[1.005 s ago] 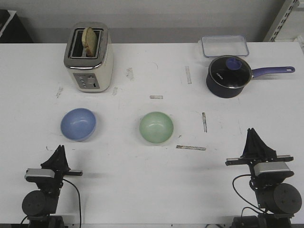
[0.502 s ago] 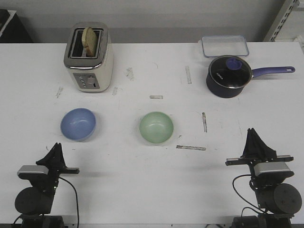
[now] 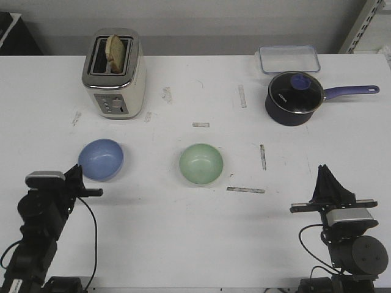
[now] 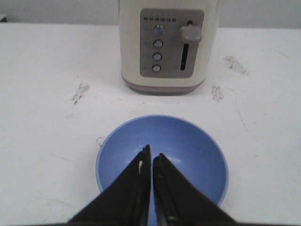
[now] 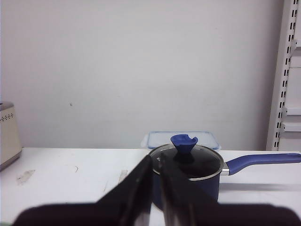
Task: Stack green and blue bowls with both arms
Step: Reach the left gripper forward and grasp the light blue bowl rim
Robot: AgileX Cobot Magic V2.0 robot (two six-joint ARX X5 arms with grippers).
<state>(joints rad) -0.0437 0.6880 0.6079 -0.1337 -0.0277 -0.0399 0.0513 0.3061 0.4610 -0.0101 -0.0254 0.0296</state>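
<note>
The light blue bowl [image 3: 101,159] sits empty on the white table at the left. The pale green bowl [image 3: 201,163] sits empty near the middle, apart from it. My left gripper [image 3: 77,173] is shut and empty, raised just before the blue bowl's near left rim. In the left wrist view its tips [image 4: 151,151] point over the blue bowl [image 4: 188,150]. My right gripper [image 3: 324,170] is shut and empty, raised high at the near right, far from both bowls. In the right wrist view the right gripper [image 5: 156,161] points toward the back of the table.
A cream toaster [image 3: 113,73] with bread in it stands behind the blue bowl and also shows in the left wrist view [image 4: 162,44]. A dark blue lidded saucepan [image 3: 294,97] and a clear container [image 3: 288,59] stand at the back right. Tape marks dot the table [image 3: 183,232].
My left arm has risen and swung forward, bringing its shut gripper up to the blue bowl's near side. The right arm and both bowls have not moved.
</note>
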